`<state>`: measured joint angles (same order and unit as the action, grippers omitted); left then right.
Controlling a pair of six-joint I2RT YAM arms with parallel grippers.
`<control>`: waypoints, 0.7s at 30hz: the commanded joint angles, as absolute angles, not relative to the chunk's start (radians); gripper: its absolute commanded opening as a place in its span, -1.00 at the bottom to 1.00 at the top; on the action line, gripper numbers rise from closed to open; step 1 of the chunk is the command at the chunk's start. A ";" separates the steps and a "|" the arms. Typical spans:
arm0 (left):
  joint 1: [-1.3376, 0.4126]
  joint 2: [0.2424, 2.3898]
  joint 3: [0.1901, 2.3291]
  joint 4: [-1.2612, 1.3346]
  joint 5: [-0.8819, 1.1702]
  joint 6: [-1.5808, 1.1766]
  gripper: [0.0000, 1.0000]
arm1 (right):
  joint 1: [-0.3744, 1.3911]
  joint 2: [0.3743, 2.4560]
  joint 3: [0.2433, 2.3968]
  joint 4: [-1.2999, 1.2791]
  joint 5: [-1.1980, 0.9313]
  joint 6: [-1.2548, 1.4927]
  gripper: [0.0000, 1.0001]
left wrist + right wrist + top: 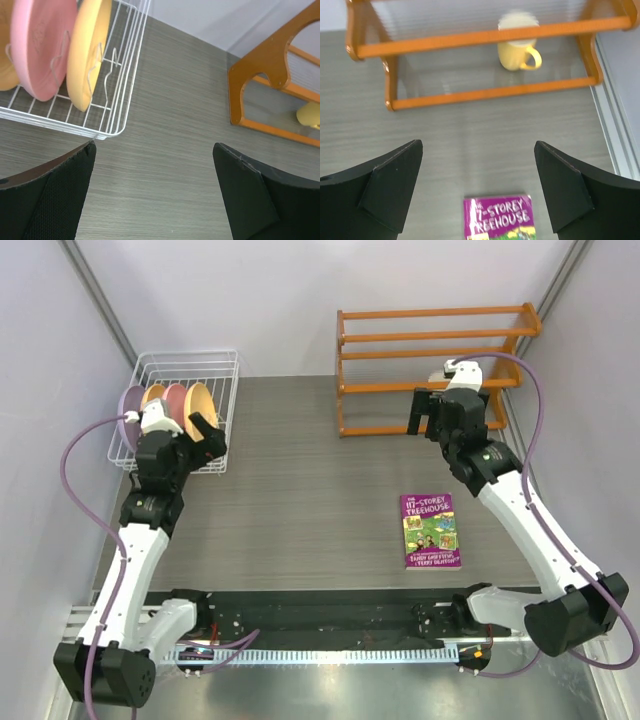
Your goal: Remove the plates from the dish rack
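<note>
The white wire dish rack [222, 410] stands at the table's far left. Four plates stand on edge in it: lavender [130, 402], orange-yellow [152, 395], pink [176, 400] and orange-yellow [201, 406]. My left gripper [207, 436] is open and empty, just in front of the rack's near right corner. In the left wrist view the gripper [154, 150] hangs over bare table, with the rack's corner [112, 133], the pink plate [42, 47] and the rightmost orange-yellow plate [87, 50] up left. My right gripper [428, 415] is open and empty, far off by the orange shelf.
An orange wooden slatted shelf [430, 340] stands at the back right, with a yellow mug [516, 50] behind its bars. A purple book [430, 530] lies flat on the table right of centre, below my right gripper [479, 145]. Walls close in the table on both sides.
</note>
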<state>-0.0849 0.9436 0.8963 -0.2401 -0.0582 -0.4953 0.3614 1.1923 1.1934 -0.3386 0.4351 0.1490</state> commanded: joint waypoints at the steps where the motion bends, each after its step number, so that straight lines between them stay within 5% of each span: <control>1: -0.081 0.874 0.936 -0.215 -0.127 -0.522 0.99 | 0.342 1.233 1.345 -0.662 0.425 0.210 0.99; 7: -0.081 0.833 0.877 -0.055 -0.124 -0.450 0.99 | 0.327 1.243 1.332 -0.640 0.462 0.227 0.99; 21: -0.081 1.291 1.109 -0.054 -0.373 -0.307 0.99 | 0.295 1.287 1.189 -0.486 0.451 0.298 0.99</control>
<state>-0.0845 1.2243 1.0370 -0.1226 -0.2699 -0.3679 0.2962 1.3334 1.2278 -0.5896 0.4732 0.2619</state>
